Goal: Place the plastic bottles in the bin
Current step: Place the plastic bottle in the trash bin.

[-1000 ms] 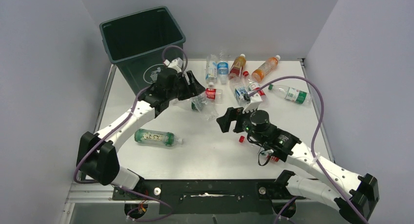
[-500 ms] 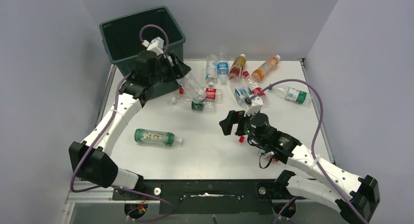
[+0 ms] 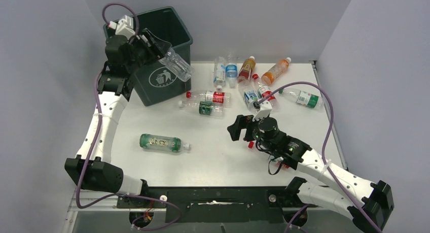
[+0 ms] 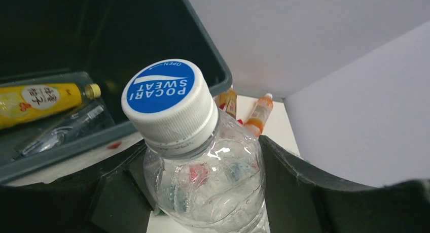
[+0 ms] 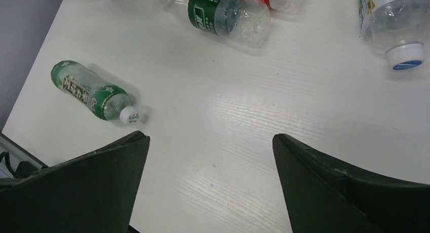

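Lifted to the bin [image 3: 170, 78], left pincer [image 3: 151, 44] clamps a Pocari Sweat bottle [image 3: 177, 64]; two lie inside, about ten remain on the table [image 3: 213, 159]; right pincer [image 3: 239, 127] apart.

Between the left jaws sits one bottle [image 4: 203, 177]. Beyond those jaws, to the left, stands the bin [image 4: 203, 40], with two bottles [image 4: 40, 102] lying inside. Ahead of the right jaws, on the tabletop [image 5: 228, 131]: a lone bottle [image 5: 91, 93] to the left, a bottle pair [image 5: 228, 14] farther on, and an end bottle [image 5: 390, 25] at far right.
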Robot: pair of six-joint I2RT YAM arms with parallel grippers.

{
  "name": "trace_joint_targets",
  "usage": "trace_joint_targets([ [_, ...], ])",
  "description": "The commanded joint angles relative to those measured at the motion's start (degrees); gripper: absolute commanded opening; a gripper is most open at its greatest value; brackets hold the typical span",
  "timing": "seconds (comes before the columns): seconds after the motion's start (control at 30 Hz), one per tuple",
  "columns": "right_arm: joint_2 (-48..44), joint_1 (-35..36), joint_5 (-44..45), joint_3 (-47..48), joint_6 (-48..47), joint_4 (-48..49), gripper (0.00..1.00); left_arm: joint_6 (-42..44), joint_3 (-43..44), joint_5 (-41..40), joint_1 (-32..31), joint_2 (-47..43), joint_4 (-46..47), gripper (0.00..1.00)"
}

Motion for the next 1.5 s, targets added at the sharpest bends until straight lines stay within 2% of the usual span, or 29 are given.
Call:
trace_joint_targets([
  [0.0,0.6,0.2,0.5,0.5,0.1,2.5,0.98,-1.2,6.9,2.8,3.9,0.1,4.9,0.48],
  [0.23,1.2,0.3,-0.2,0.0,0.3,3.1,0.98,-5.2,9.6,4.9,11.1,1.8,9.4,0.48],
  [0.57,3.9,0.4,-2.6,-0.7,0.8,5.6,0.98,-9.5,7.5,5.3,19.9,4.7,16.5,0.48],
  [1.07,9.2,0.5,-6.5,-0.2,0.0,9.1,0.98,-6.8,5.0,3.1,21.0,10.2,16.1,0.54],
  [1.37,14.5,1.0,-11.2,0.8,-1.1,12.7,0.98,-1.6,10.8,2.5,21.0,13.7,5.3,0.67],
  [1.47,17.0,1.9,-12.5,2.3,-1.6,13.2,0.98,-0.3,11.5,2.4,21.0,13.9,3.0,0.75],
])
